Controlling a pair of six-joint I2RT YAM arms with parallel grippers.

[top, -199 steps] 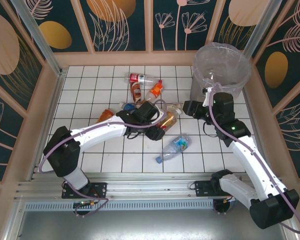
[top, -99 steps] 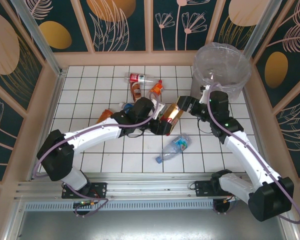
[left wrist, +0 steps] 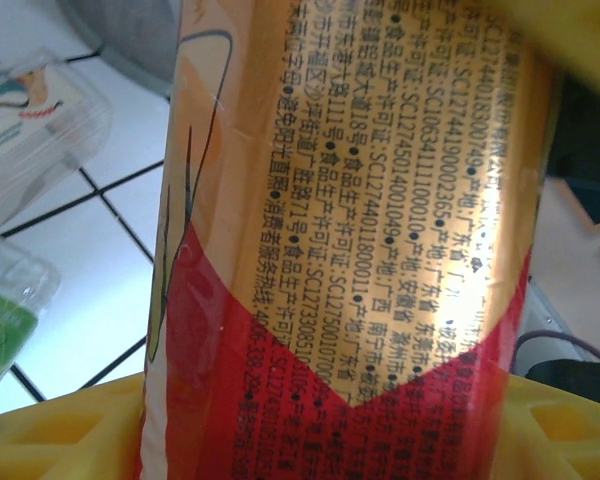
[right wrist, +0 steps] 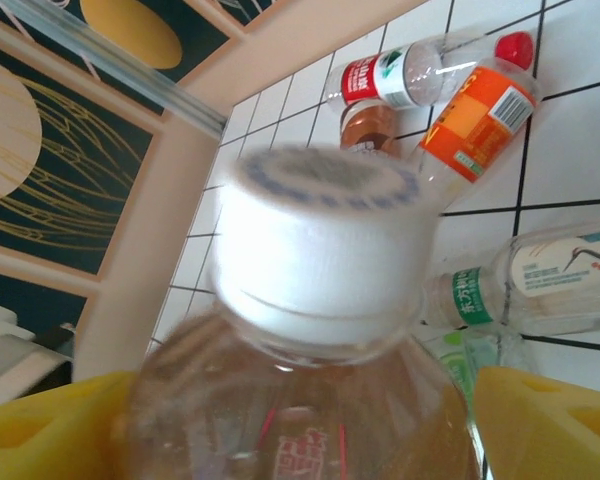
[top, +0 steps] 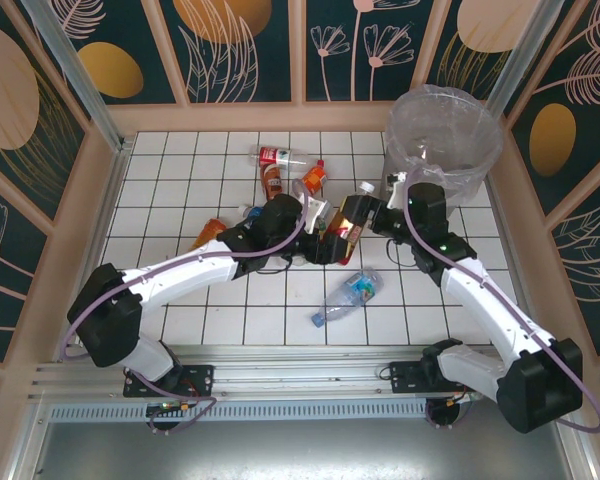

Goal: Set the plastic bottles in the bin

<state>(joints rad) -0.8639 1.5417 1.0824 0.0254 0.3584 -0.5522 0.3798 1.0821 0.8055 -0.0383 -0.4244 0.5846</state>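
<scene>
The gold-labelled bottle [top: 348,224] hangs above the middle of the desk [top: 170,190], left of the bin [top: 492,150] and well short of its rim. The left claw [top: 325,240] is clenched on its labelled body. The right claw [top: 368,214] sits around the white-capped end with its jaws spread, one pad clear of the plastic, so it is not gripping. The risk, as I judge it, is a fumbled hand-off: if the left lets go before the right has closed firmly, the bottle drops to the desk among the other bottles [top: 280,156]. A pinch on the tapering shoulder could also slip — or crush the thin plastic and twist it loose.
</scene>
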